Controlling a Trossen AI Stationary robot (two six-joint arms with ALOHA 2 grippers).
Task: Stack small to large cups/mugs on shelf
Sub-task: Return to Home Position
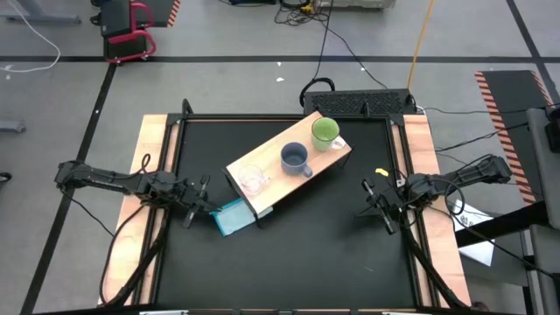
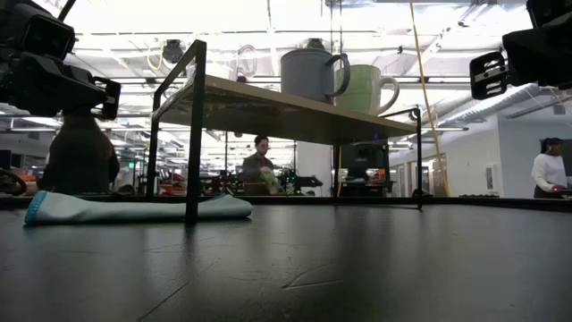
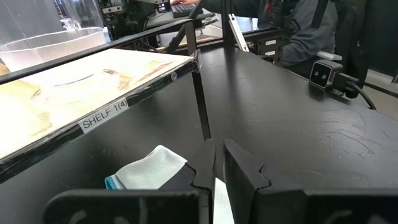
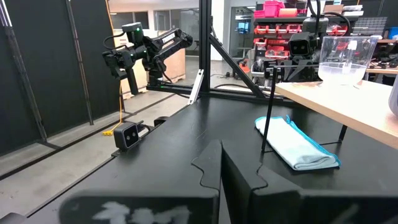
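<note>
Black table [image 1: 297, 254] | two mugs [image 1: 295, 157] and glass cup on shelf [image 1: 273, 162] | people [image 2: 257, 165] beyond | left hand [image 1: 201, 202], right hand [image 1: 372, 203]: both pinched together

Glass cup [image 1: 252, 179], grey mug [image 1: 295, 158], green mug [image 1: 325, 131] upright along shelf [image 1: 273, 184] top

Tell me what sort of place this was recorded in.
Probably a robotics lab in an open workshop hall: a black work table, red plastic parts bins on racks, and a person at a workstation beyond it.
</note>
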